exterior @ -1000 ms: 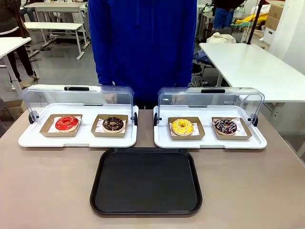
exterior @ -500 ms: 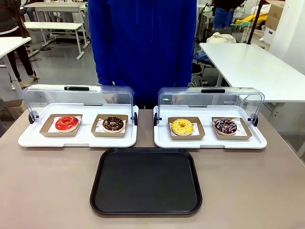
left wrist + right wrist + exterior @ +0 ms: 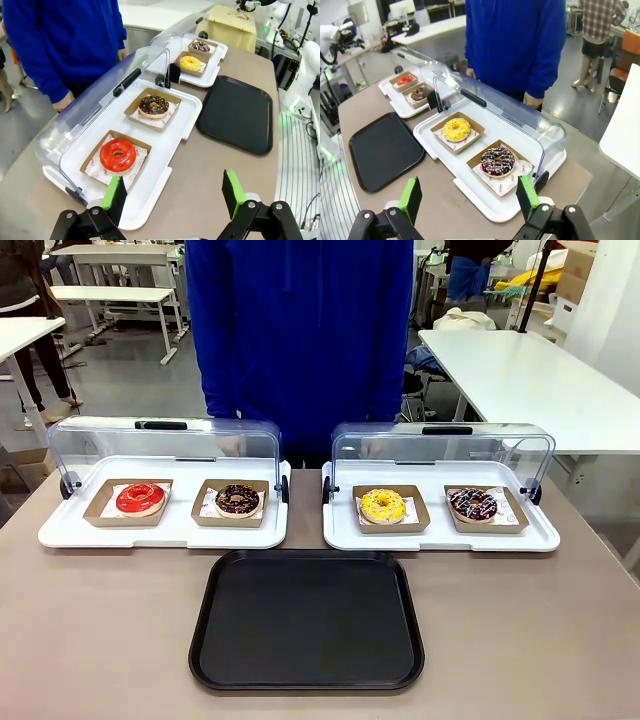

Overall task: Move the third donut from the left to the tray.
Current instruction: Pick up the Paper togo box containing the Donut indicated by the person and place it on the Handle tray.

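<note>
Yellow icing marks the third donut from the left, which sits right of centre in the front view, on white paper in a small cardboard tray. That rests on the right-hand white tray, whose clear lid stands swung up behind it. Just below, at lower centre, the black tray lies flat on the table (the donut is apart from it, inside the white tray's rim). A person in a blue top stands at the top of the frame. At the bottom of the left wrist view the left gripper is released, jaws spread with nothing between them. The right gripper, at the bottom of its own view, is likewise spread wide and grasps nothing.
</note>
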